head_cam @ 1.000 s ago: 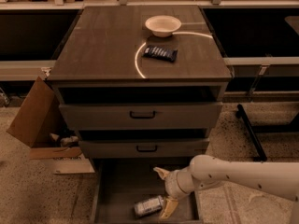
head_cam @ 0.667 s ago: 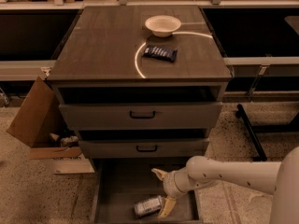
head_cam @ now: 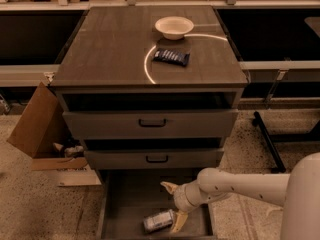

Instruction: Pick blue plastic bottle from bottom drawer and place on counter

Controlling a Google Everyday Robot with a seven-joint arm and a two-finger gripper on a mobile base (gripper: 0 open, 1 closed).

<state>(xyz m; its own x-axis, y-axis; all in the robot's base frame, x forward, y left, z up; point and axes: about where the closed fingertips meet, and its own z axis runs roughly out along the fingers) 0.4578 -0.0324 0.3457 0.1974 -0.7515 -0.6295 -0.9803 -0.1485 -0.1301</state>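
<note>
The blue plastic bottle [head_cam: 158, 220] lies on its side on the floor of the open bottom drawer [head_cam: 127, 200], near the drawer's front. My gripper [head_cam: 173, 207] hangs inside the drawer just right of the bottle, on a white arm reaching in from the right. Its fingers are spread wide: one fingertip [head_cam: 167, 186] points up and left, the other sits right beside the bottle's right end. It holds nothing. The counter [head_cam: 110, 49] is the dark wood top of the cabinet, marked with a pale arc line.
A white bowl [head_cam: 174, 27] and a dark snack bar wrapper [head_cam: 171, 57] sit on the counter. Two upper drawers with black handles [head_cam: 152, 123] are shut above. An open cardboard box [head_cam: 42, 134] stands left of the cabinet. A black stand leg [head_cam: 267, 139] lies at right.
The arm has shifted slightly left and more of its white body shows at the right edge. The open gripper stays beside the bottle, which has not moved.
</note>
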